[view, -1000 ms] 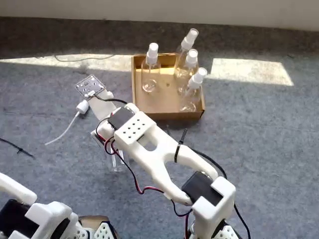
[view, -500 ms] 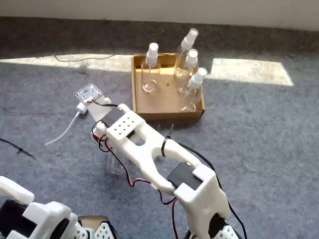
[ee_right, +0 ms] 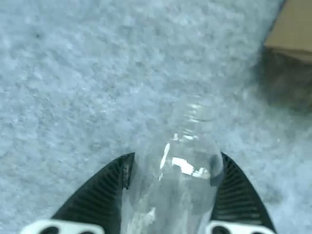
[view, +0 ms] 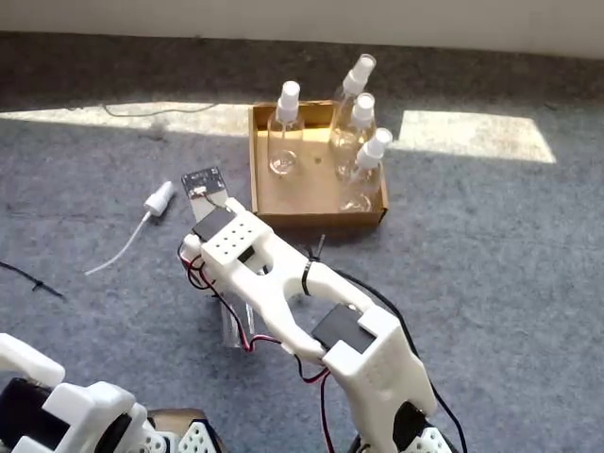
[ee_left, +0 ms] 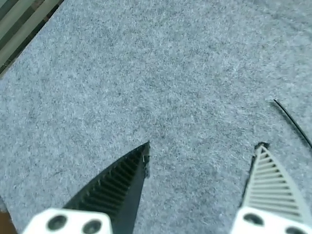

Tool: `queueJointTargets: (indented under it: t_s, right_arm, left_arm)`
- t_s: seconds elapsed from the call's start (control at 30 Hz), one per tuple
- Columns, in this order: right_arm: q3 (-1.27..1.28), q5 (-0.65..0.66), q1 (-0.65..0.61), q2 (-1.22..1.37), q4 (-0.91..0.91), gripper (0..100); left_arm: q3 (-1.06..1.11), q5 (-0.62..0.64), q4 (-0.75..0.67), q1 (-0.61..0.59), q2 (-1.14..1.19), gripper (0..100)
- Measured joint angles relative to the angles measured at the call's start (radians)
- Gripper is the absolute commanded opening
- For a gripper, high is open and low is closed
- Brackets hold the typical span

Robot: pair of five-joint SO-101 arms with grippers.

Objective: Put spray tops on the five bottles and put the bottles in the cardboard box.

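Observation:
A clear uncapped bottle (ee_right: 187, 161) stands on the grey carpet, and my right gripper (ee_right: 175, 158) is closing on its body. From above, that bottle (view: 229, 326) shows under the right arm, in front of and to the left of the cardboard box (view: 316, 209). Several bottles with white spray tops (view: 357, 132) stand in the box. A loose white spray top (view: 159, 198) with its thin tube lies on the carpet left of the box. My left gripper (ee_left: 204, 145) hangs open over bare carpet.
The left arm's base (view: 66, 406) sits at the near left corner. A black cable tie (view: 33, 281) lies at the left, with another (view: 347, 257) fastened round the right arm. A corner of the box (ee_right: 292, 29) is close beyond the uncapped bottle.
The right arm has come down to the bottle and turned, uncovering the loose spray top. The left arm has moved down a little.

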Motion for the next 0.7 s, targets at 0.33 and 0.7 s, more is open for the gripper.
queueJointTargets:
  t_s: [0.33,0.7]
  right_arm:
    - [0.000,0.275,0.069,-0.011,0.180,10.6]
    - [0.318,0.605,0.238,-0.738,0.324,10.6]
  left_arm:
    - [0.000,-0.107,0.000,0.000,0.000,30]
    - [0.000,-0.149,0.000,0.000,0.000,30]
